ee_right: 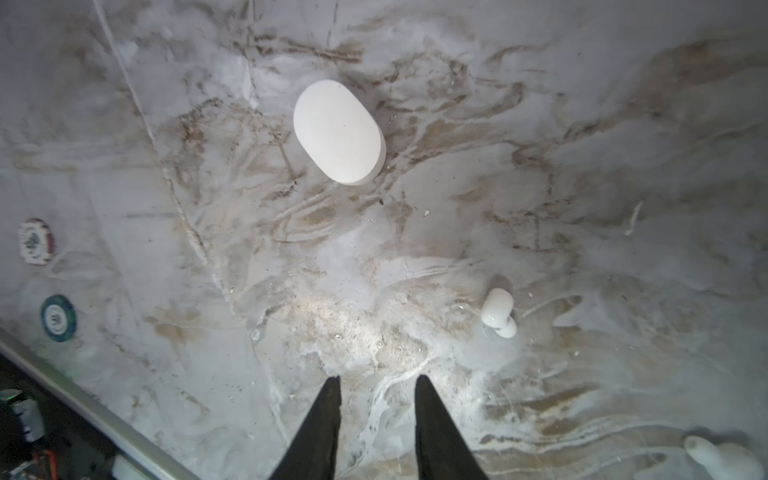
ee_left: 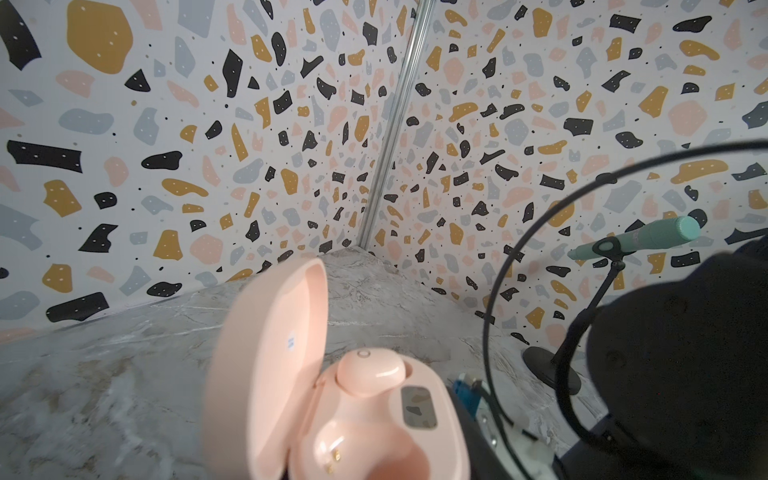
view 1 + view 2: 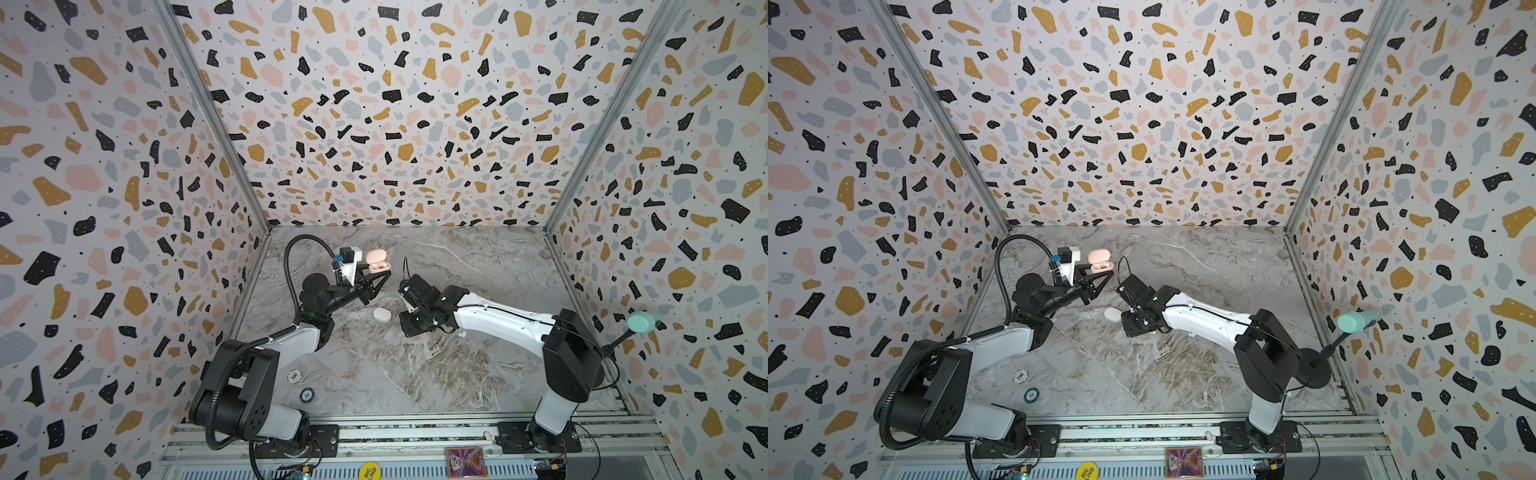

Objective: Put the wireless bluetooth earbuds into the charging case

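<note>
The grey marble-patterned tabletop (image 3: 457, 374) carries a closed white oval plastic case (image 3: 381, 314). Right of that case and slightly nearer the front lies a tiny white bean-shaped earbud (image 1: 498, 312), with a second white earbud (image 1: 723, 459) farther from the case. Well off to the case's front-left lie a round white poker chip (image 3: 294, 377) and a round green poker chip (image 3: 306, 395). Far to its right stands a black round stand base (image 3: 1314, 370).

Terrazzo-patterned walls (image 3: 374, 104) enclose the grey marble-look tabletop (image 3: 457, 374) on three sides; an aluminium post (image 2: 395, 124) rises from its back corner.

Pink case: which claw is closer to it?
Left. The left gripper holds the pink case; the right gripper hangs apart, open over the table.
</note>
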Action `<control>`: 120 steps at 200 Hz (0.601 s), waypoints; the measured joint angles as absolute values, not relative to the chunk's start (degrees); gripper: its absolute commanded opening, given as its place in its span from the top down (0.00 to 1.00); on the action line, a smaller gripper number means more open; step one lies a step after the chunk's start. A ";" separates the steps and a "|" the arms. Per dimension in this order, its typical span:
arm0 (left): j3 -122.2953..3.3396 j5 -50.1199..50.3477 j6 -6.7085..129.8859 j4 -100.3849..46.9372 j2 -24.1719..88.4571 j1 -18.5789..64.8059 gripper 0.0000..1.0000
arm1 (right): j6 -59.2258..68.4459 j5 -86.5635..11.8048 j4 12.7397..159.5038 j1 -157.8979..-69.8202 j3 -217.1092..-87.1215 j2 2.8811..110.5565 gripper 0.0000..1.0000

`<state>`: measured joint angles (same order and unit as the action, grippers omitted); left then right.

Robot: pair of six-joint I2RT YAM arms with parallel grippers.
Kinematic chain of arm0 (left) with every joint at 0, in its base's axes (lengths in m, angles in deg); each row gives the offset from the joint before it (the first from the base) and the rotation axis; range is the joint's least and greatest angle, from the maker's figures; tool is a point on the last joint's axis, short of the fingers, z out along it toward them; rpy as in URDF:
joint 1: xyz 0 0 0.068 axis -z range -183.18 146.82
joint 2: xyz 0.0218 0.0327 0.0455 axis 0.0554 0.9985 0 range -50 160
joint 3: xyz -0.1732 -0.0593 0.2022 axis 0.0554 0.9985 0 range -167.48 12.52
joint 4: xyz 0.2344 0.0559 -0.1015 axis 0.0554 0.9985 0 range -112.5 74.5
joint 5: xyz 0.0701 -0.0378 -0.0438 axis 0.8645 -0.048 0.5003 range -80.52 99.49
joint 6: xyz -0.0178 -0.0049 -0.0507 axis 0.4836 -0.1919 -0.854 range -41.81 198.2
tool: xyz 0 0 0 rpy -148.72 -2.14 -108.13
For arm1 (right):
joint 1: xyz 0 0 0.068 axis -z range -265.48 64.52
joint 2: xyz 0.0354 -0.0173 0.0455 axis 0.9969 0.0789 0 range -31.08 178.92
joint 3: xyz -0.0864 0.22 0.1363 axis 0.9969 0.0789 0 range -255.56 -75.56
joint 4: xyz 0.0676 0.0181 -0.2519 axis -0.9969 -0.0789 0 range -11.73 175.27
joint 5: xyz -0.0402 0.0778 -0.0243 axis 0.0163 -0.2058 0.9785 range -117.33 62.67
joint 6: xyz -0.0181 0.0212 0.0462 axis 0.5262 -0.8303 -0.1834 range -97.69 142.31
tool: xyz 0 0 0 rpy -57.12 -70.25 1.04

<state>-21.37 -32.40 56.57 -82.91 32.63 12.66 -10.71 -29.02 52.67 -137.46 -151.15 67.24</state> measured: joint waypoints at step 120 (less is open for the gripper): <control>-20.60 -31.73 58.32 -78.99 32.41 15.72 0.56 | -14.11 -29.22 54.11 -128.46 -131.72 51.11 0.41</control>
